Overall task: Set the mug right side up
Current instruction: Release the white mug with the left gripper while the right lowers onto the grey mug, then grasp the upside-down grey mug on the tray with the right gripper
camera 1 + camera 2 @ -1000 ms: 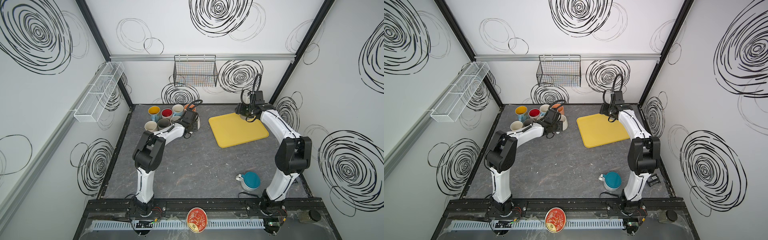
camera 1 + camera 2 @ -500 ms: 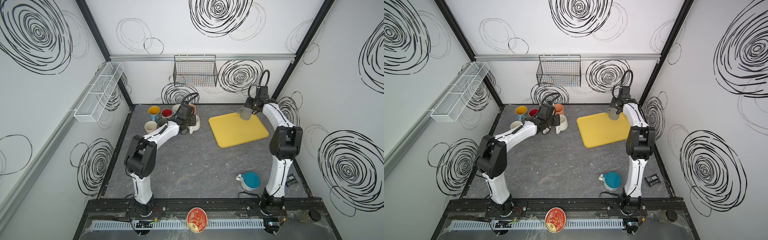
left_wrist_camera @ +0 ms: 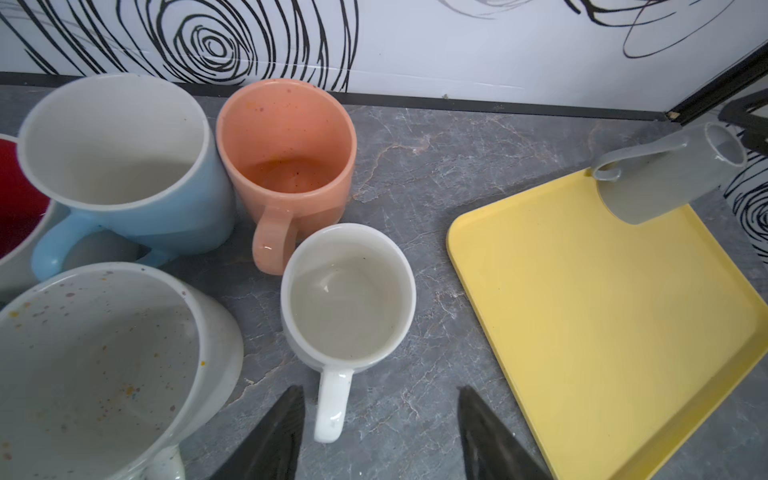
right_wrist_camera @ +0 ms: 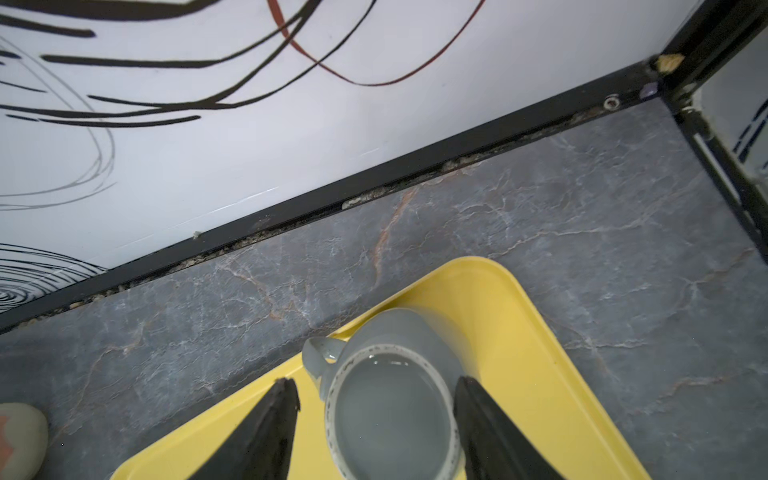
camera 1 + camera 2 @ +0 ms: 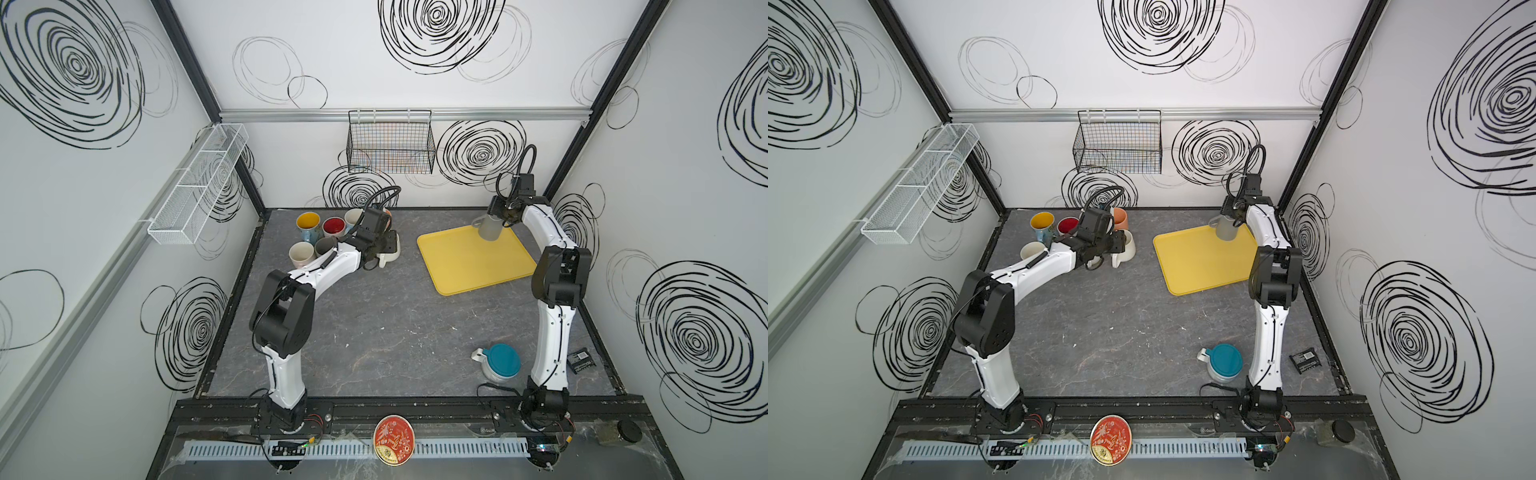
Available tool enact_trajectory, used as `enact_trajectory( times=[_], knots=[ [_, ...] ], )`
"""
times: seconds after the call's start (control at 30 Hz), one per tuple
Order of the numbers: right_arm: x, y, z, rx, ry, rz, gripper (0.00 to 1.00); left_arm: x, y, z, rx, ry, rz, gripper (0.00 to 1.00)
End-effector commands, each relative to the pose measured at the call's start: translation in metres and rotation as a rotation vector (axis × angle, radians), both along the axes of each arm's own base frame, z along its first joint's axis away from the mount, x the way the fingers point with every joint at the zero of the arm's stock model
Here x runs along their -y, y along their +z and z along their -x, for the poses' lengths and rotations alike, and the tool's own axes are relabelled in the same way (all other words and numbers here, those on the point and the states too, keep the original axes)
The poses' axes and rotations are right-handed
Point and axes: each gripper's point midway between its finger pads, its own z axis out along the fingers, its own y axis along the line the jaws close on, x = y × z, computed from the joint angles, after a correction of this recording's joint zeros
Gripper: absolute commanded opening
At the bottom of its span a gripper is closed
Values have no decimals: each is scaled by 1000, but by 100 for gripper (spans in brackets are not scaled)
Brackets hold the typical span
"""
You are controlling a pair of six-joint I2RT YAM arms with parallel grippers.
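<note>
The mug (image 5: 489, 228) is grey and stands tilted over the far corner of the yellow tray (image 5: 473, 266), base up and mouth down toward the tray. My right gripper (image 4: 372, 382) straddles its base (image 4: 390, 415) from above, open. One finger lies against the mug's wall, and yellow shows between the other finger (image 4: 274, 419) and the handle. The left wrist view shows the mug (image 3: 656, 187) leaning, handle on the upper side. My left gripper (image 3: 380, 390) is open over the grey floor, just behind the handle of an upright white mug (image 3: 349, 303).
Several upright mugs cluster at the back left: orange (image 3: 286, 141), light blue (image 3: 120, 153), speckled grey (image 3: 104, 357), yellow-lined (image 5: 307, 222), red-lined (image 5: 333, 226). A teal-lidded jar (image 5: 500, 363) stands beside the right arm's base. A wire basket (image 5: 390, 149) hangs on the back wall.
My right wrist has come down and swung toward the back wall, and the grey mug now shows tilted under it. My left arm has drawn its elbow leftward, its gripper staying by the white mug.
</note>
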Motion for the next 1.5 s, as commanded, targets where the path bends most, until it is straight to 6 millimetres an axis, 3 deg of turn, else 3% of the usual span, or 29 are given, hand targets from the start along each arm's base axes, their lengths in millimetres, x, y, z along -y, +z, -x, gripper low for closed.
enact_trajectory(
  times=[0.0, 0.27, 0.57, 0.8, 1.03, 1.27, 1.47],
  knots=[
    [-10, -16, 16, -85, 37, -41, 62, 12, 4, -7, 26, -21, 35, 62],
    [-24, -25, 39, -146, 89, -86, 57, 20, 4, -2, 23, -36, 43, 62],
    [-57, -42, 73, -235, 201, -100, 52, 35, 0, 12, 12, -68, 58, 62],
    [-107, -53, 108, -283, 382, -41, 50, 51, -5, 25, -21, -93, 136, 62],
    [-155, -49, 144, -268, 611, 59, 49, 68, -11, 39, -65, -113, 274, 61],
    [-148, -24, 143, -263, 563, 95, 61, 84, -15, 52, -82, -155, 283, 61],
    [-143, 7, 147, -211, 489, 75, 63, 91, -25, 51, -61, -276, 107, 61]
  ],
)
